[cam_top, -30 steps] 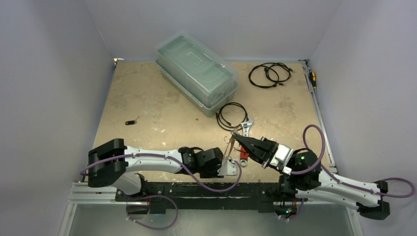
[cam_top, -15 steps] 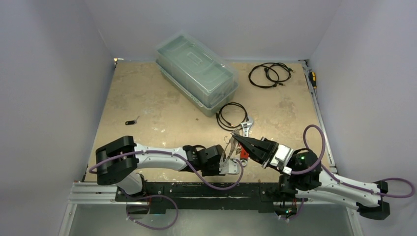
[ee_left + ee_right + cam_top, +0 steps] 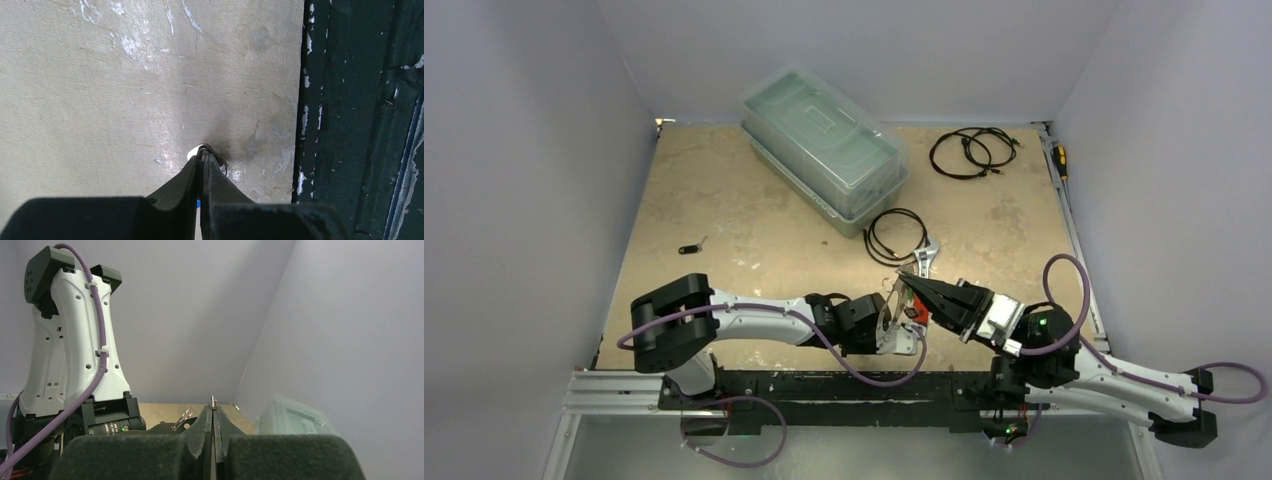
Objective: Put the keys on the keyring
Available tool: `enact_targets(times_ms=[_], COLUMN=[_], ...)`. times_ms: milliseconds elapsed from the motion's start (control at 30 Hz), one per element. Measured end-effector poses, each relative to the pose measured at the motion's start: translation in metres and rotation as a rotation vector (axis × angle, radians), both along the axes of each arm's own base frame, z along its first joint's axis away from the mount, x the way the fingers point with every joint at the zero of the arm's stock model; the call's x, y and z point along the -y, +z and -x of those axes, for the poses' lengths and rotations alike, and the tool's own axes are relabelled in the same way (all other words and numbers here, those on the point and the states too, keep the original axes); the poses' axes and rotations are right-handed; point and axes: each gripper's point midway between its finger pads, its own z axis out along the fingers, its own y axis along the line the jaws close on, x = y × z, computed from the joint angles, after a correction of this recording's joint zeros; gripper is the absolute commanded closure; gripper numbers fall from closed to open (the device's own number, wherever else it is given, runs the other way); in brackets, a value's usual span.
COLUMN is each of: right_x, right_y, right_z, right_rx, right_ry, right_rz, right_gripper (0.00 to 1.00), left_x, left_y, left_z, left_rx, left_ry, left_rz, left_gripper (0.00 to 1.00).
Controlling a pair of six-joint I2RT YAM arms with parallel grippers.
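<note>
My left gripper (image 3: 892, 318) is shut on the keyring (image 3: 887, 300), a small black and silvery thing lying near the table's front edge. In the left wrist view my closed gripper (image 3: 203, 156) pinches the ring's wire (image 3: 221, 162), with a white tag (image 3: 194, 151) beside it. My right gripper (image 3: 908, 283) is shut on a small key and is high above the ring. In the right wrist view the key's metal tip (image 3: 213, 400) pokes out of my gripper (image 3: 213, 410), and metal bits show just left of it. A black-tagged key (image 3: 689, 249) lies alone at the left.
The red-handled wrench (image 3: 929, 255) lies just behind the grippers, partly hidden. A black coiled cable (image 3: 897, 235) lies beside it and another (image 3: 972, 150) at the back right. A clear lidded bin (image 3: 824, 150) stands at the back. The black rail (image 3: 360, 120) runs along the near edge.
My left arm has shifted to the right, lowering its gripper to the table. The right gripper has barely moved.
</note>
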Motion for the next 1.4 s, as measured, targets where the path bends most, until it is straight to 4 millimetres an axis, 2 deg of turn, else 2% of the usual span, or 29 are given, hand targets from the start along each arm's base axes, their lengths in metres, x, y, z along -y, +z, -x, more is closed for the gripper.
enact_targets(times_ms=[267,333,433,533,600,667,700,733,833,1067,1200,1300,1400], right_x=[0.0,0.0,0.001,0.006,0.006,0.006,0.006,0.006,0.005,0.002,0.002,0.002,0.002], right_y=[0.0,0.0,0.003,0.015,0.015,0.015,0.015,0.014,0.011,0.006,0.006,0.006,0.005], right_z=[0.0,0.0,0.001,0.003,0.003,0.002,0.003,0.003,0.002,0.002,0.002,0.002,0.002], right_rx=[-0.001,-0.001,0.004,0.017,0.017,0.017,0.017,0.016,0.012,0.005,0.005,0.005,0.005], right_ry=[0.001,0.001,0.003,0.002,0.002,0.001,0.003,0.003,0.003,0.005,0.005,0.005,0.005], right_rz=[0.0,0.0,-0.012,-0.054,-0.057,-0.057,-0.056,-0.054,-0.041,-0.018,-0.018,-0.018,-0.017], right_gripper=[1.0,1.0,1.0,1.0,1.0,1.0,1.0,1.0,1.0,1.0,1.0,1.0,1.0], left_x=[-0.003,-0.004,0.0,-0.001,0.0,-0.002,-0.003,-0.004,-0.007,-0.017,-0.018,-0.015,-0.013], left_y=[0.009,0.02,0.048,0.069,0.078,0.079,0.077,0.073,0.055,0.01,0.002,0.002,0.001], left_z=[0.003,0.004,0.003,0.004,0.004,0.005,0.005,0.006,0.007,0.01,0.007,0.005,0.004], left_rx=[-0.009,-0.003,0.021,0.033,0.038,0.035,0.031,0.026,0.003,-0.029,-0.018,-0.009,-0.005], left_ry=[-0.007,-0.007,-0.006,-0.001,0.004,0.009,0.013,0.016,0.025,0.012,0.003,-0.004,-0.011], left_rz=[0.009,0.035,0.115,0.173,0.204,0.21,0.205,0.197,0.148,0.003,-0.029,-0.029,-0.028], left_gripper=[1.0,1.0,1.0,1.0,0.73,0.47,0.37,0.35,0.35,0.43,0.47,0.55,0.73])
